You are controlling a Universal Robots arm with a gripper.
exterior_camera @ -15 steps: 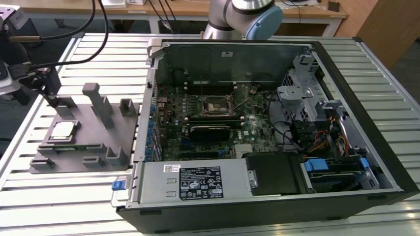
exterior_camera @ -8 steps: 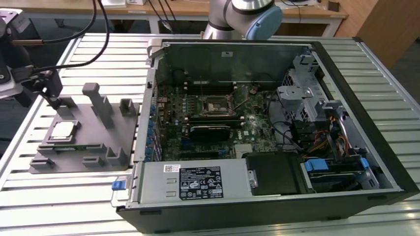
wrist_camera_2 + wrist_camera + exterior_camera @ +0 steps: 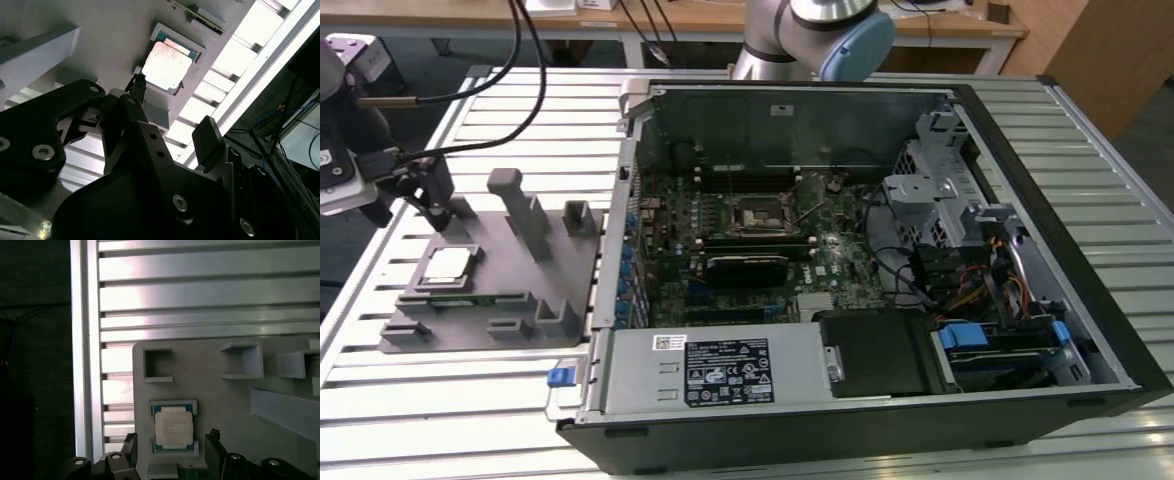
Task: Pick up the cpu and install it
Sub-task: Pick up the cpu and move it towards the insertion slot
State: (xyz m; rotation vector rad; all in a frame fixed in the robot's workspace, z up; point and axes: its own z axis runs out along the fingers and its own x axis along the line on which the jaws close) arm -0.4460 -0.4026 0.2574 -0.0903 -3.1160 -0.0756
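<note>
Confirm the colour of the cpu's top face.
The cpu has a silvery-white top, thin darker rim. Clearest in the first wrist view.

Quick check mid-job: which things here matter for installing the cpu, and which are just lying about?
Job: cpu, in the grey fixture tray; open claw over it; motherboard socket in the computer case.
Lying about: power supply; bundled cables; slatted table.

Open computer case (image 3: pixel 787 125) beside grey fixture tray (image 3: pixel 500 270).
</note>
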